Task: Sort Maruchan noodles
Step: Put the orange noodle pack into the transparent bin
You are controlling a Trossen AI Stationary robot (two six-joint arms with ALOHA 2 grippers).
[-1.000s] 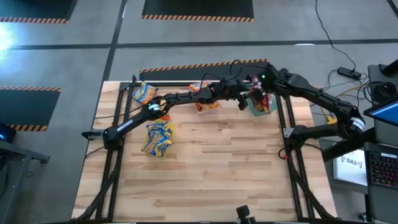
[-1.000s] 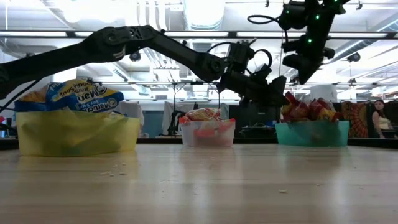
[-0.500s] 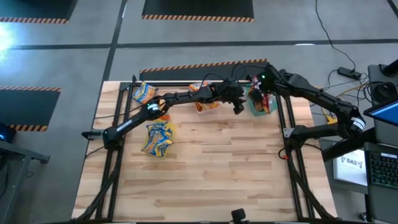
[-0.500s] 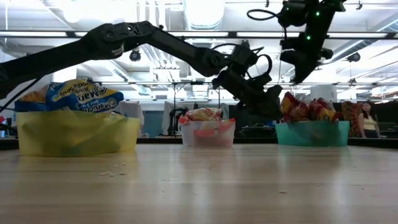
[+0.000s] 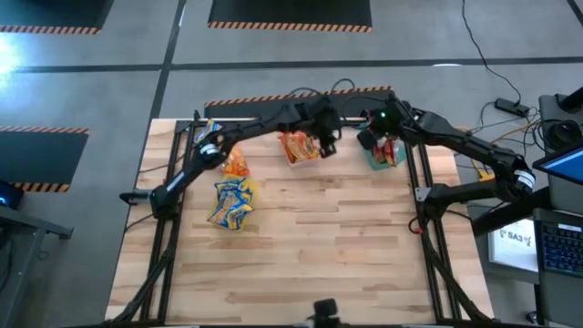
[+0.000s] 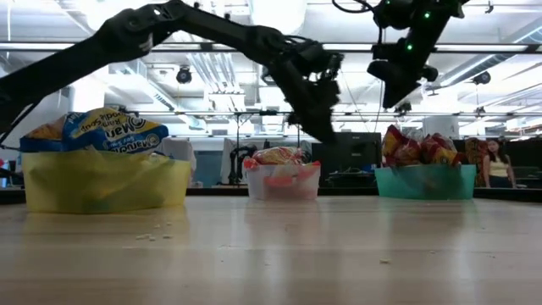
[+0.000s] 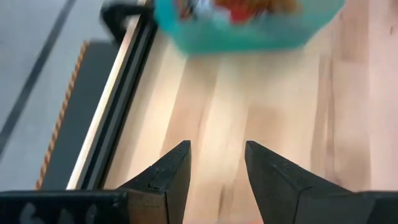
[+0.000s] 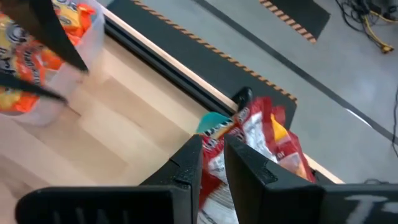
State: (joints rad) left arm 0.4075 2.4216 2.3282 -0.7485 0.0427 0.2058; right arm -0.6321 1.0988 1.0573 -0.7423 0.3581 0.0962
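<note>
The noodle packets sit sorted in three tubs along the far edge. Yellow-and-blue ones fill the yellow tub (image 5: pixel 231 202) (image 6: pixel 106 180), orange ones the clear tub (image 5: pixel 300 147) (image 6: pixel 282 180), dark red ones the green tub (image 5: pixel 388 151) (image 6: pixel 425 180) (image 8: pixel 264 146). More orange packets (image 5: pixel 210 137) lie near the far left corner, and one (image 5: pixel 236 164) lies beside the left arm. My left gripper (image 5: pixel 324 143) (image 7: pixel 216 149) hangs open and empty above the table, just right of the clear tub. My right gripper (image 5: pixel 366 138) (image 8: pixel 212 142) hovers high beside the green tub, its fingers a narrow gap apart and holding nothing.
Bare wooden tabletop (image 5: pixel 319 246) stretches from the tubs to the near edge. A black frame rail (image 8: pixel 168 59) runs along the far edge, and frame rails lie along the table's sides. A person (image 6: pixel 495 165) stands in the room far behind the table.
My left gripper has drawn back from beside the green tub toward the table's left. It has tipped to point more steeply down, and now hangs by the clear tub. The packets and tubs have stayed put.
</note>
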